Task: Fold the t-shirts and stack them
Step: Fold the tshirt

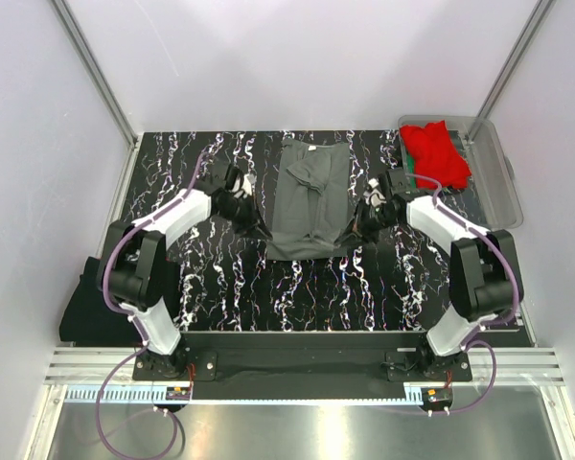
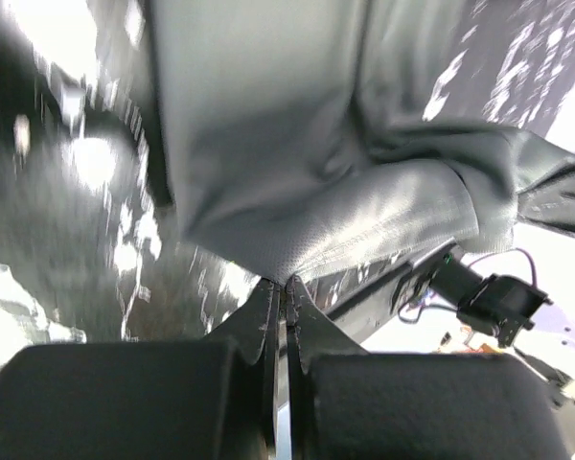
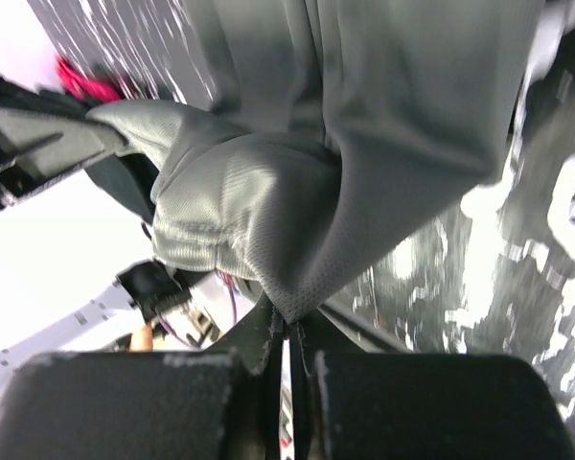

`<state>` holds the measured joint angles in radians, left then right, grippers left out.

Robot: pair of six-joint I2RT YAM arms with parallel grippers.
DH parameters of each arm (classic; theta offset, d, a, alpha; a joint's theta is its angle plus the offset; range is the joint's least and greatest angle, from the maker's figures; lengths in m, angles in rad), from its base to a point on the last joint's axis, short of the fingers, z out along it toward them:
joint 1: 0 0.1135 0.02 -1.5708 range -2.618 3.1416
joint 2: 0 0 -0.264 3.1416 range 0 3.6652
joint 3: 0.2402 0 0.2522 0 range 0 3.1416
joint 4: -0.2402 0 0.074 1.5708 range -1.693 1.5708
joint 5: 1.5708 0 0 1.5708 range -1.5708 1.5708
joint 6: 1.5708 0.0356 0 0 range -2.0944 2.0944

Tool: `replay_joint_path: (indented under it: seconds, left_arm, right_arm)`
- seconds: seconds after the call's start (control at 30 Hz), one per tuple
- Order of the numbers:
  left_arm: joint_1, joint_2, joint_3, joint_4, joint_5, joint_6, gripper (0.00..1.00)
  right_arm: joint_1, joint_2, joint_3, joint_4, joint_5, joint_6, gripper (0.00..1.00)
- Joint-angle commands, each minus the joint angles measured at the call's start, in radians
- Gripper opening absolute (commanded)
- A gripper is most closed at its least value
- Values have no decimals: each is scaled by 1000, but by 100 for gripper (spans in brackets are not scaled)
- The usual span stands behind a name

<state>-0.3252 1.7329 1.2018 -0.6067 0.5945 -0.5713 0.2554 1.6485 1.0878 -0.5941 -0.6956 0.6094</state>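
dk grey t-shirt [image 1: 311, 203], red t-shirt [image 1: 438, 151], blk/wht marbled table [image 1: 230, 278]

I'm working in a lab test cell, not a home: the black marble-patterned desk [image 1: 268, 287] is boxed in by plain white panels [image 1: 297, 57] on aluminium posts [image 1: 93, 72]. At the desk's near edge, the left arm [image 1: 158, 259] and right arm [image 1: 465, 254] are bolted beside a metal rail [image 1: 86, 369], with purple cables [image 1: 99, 407] trailing below.
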Motion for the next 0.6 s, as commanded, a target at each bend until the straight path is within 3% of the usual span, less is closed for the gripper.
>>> replay_joint_path:
  seconds: [0.0,0.13,0.57]
  left_arm:
    - [12,74,160,25,-24,60,0]
    - [14,178,309,38,-47,114,0]
    - [26,364,528,67,-114,177,0]
  right_arm:
    - [-30,63,99,33,15,-11,0]
    - [-42,152,185,68,28,-11,0]
    - [-64,356,409,106,71,-62,0]
